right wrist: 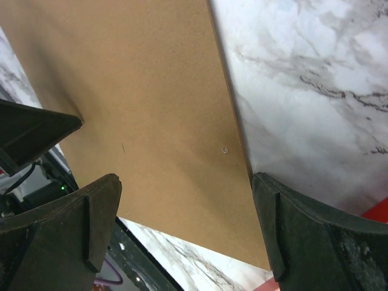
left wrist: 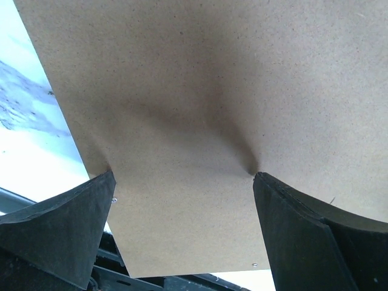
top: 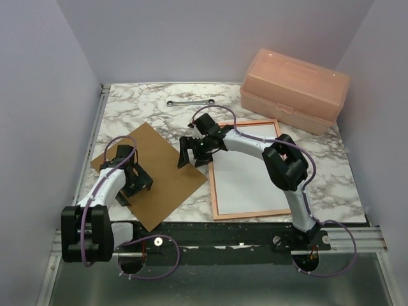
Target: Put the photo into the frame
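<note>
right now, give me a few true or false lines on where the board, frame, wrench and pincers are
1. The brown board lies left of the frame. True.
2. The wrench rests on top of the pink box. False: it lies on the table, left of the box.
3. The left pincer and the right pincer are both open. True.
4. The left pincer hangs over the frame. False: it is over the brown board.
</note>
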`<control>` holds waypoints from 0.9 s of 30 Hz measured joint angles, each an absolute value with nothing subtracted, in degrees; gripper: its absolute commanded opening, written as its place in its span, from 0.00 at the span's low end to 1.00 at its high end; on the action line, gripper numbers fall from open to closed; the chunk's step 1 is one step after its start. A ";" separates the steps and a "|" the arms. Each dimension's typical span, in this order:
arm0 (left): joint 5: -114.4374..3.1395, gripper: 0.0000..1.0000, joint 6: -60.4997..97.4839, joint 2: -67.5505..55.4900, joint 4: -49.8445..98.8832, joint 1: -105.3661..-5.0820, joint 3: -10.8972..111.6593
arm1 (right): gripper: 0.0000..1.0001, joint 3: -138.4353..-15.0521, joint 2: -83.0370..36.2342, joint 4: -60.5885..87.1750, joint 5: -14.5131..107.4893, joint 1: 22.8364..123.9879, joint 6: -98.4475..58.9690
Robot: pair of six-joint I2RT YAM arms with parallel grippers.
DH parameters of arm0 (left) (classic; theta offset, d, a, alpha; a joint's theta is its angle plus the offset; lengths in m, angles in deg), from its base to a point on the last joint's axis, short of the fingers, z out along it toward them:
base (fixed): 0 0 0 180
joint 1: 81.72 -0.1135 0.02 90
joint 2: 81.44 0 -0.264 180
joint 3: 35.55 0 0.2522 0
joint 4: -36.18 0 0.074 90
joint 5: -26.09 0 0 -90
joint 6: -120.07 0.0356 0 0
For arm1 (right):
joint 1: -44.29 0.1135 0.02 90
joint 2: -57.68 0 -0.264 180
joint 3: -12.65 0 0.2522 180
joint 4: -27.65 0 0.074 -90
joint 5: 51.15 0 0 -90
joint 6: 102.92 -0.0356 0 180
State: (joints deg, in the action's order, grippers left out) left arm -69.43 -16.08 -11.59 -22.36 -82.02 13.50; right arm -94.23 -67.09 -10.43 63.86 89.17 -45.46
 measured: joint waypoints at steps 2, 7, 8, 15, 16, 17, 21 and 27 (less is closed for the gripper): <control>-68.69 0.99 -14.96 -13.19 -21.62 -82.13 12.76 | 0.97 -91.78 -65.82 -8.61 65.20 88.69 -46.03; -62.92 0.98 -12.45 -19.13 -15.63 -82.35 9.76 | 0.96 -86.73 -62.24 -6.23 67.67 87.79 -47.91; -61.50 0.98 -12.28 -19.66 -14.10 -82.35 9.43 | 0.96 -85.75 -61.10 -5.79 68.10 87.70 -48.34; -53.41 0.99 -11.42 -20.93 -4.94 -82.35 7.77 | 0.96 -79.04 -50.02 -3.63 73.15 88.25 -52.37; -52.32 0.99 -11.36 -20.62 -4.00 -82.30 7.31 | 0.96 -77.84 -47.92 -2.78 73.94 88.67 -52.98; -51.09 0.99 -11.29 -20.34 -3.17 -82.19 7.10 | 0.96 -76.29 -45.54 -2.08 74.55 89.04 -53.48; -48.12 0.98 -11.34 -19.18 0.22 -79.90 6.96 | 0.97 -69.27 -37.08 -0.24 75.36 90.00 -55.23; -46.85 0.98 -11.64 -17.30 3.02 -75.79 7.34 | 0.97 -64.42 -32.56 -3.98 69.39 89.98 -54.77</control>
